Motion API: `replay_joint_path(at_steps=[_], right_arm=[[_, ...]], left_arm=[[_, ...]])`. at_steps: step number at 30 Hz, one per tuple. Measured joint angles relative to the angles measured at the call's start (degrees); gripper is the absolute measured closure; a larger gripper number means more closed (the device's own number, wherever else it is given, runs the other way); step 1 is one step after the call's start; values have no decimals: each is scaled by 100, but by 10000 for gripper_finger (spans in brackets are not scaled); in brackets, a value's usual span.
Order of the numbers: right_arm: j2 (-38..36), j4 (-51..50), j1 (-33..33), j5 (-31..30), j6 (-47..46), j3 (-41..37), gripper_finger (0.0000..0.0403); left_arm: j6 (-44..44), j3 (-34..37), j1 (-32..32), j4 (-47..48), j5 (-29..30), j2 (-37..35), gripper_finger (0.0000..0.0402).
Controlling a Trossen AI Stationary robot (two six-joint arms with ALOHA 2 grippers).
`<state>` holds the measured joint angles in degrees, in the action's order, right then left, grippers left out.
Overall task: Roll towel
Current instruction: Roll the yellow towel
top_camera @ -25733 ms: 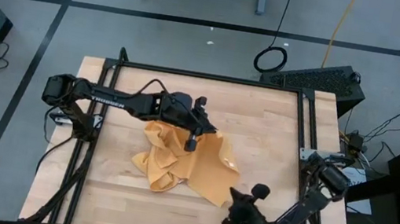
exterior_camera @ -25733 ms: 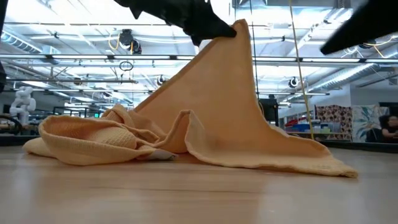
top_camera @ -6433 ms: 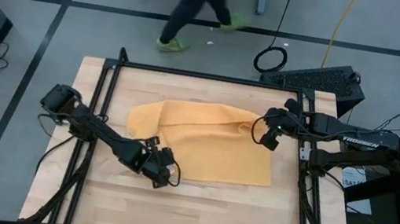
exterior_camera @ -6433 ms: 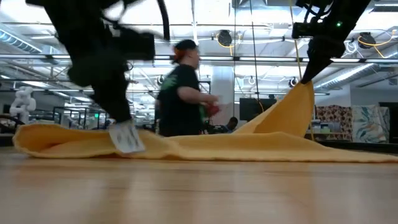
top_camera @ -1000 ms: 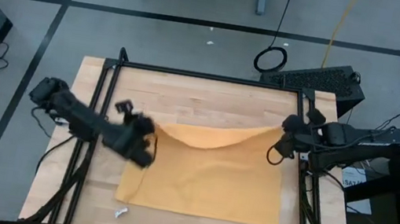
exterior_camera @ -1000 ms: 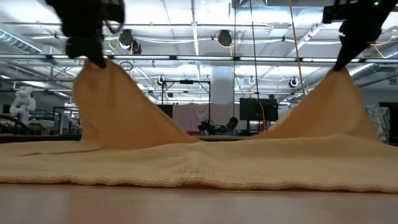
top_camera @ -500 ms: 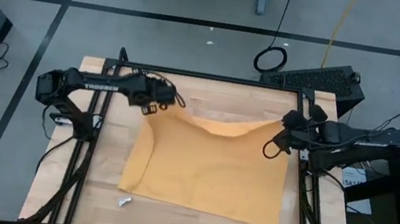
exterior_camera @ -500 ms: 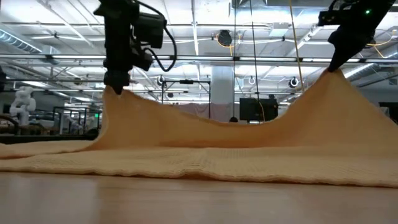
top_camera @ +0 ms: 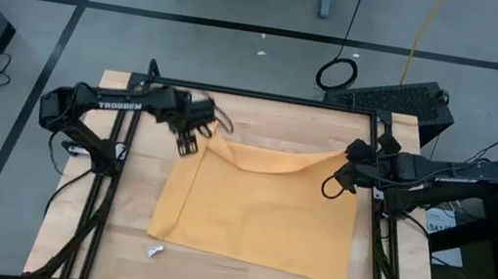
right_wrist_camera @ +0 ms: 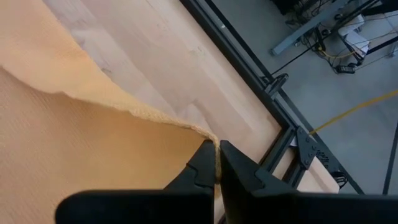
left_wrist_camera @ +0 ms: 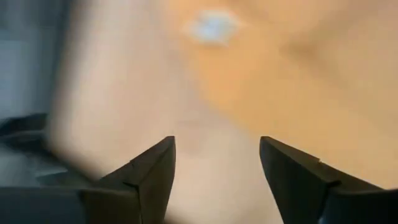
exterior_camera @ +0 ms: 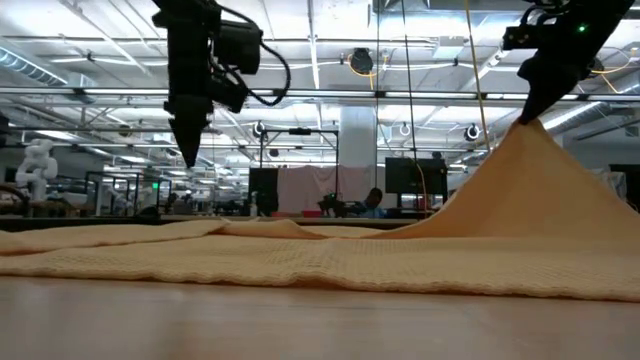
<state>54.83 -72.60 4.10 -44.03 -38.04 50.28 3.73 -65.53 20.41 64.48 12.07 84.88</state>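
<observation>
One mustard-yellow towel lies spread nearly flat over the middle of the wooden bench, its far right corner pulled up into a peak. It looks light and limp, a soft ribbed cloth that sags and creases wherever it is not supported, so it should slide easily on the wood and will fold rather than hold a shape. My judgement is that it is best taken at the corners or along a hemmed edge, both ends together, so the roll starts straight.

The right gripper is clenched on that raised far right corner, holding the thin hem between its fingertips above the bench. Its arm reaches in from the right edge, low and nearly level.

The left gripper hangs released, jaws apart and empty, just above the towel's far left corner, which lies slack on the bench. Its arm stretches in from the left side, wrist bent to point downward.
</observation>
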Motion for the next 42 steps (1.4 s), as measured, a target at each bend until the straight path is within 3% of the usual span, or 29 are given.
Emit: replay_joint_path(at_steps=[2,6,9,12,17,24,33,36,41,42], right_arm=[[0,-2,0,46,19,-2,403],[-2,-2,0,49,120,-3,403],[0,-2,0,57,180,-4,403],[0,-2,0,59,187,-4,403],[0,7,0,61,318,-4,403],[-1,-1,0,86,448,-4,403],[-17,-52,0,85,467,-6,403],[-17,-50,0,85,467,-6,403],[-17,-56,2,97,467,-6,403],[-17,-83,0,132,465,-6,403]], left_arm=[[452,191,-553,31,-615,-158,161],[1505,744,-2056,-85,-833,-385,160],[3092,995,-3069,-244,-845,-406,160],[4524,1205,-3939,-1015,-839,-371,160],[5611,1261,-5200,-2047,-401,-182,160],[6442,1261,-6161,-2034,155,456,160],[6793,1261,-6482,-1883,-52,1039,163],[6753,1261,-6482,-1880,-262,1107,204],[6872,1253,-6482,-1910,-29,998,370],[6992,1198,-6499,-1906,30,950,384]])
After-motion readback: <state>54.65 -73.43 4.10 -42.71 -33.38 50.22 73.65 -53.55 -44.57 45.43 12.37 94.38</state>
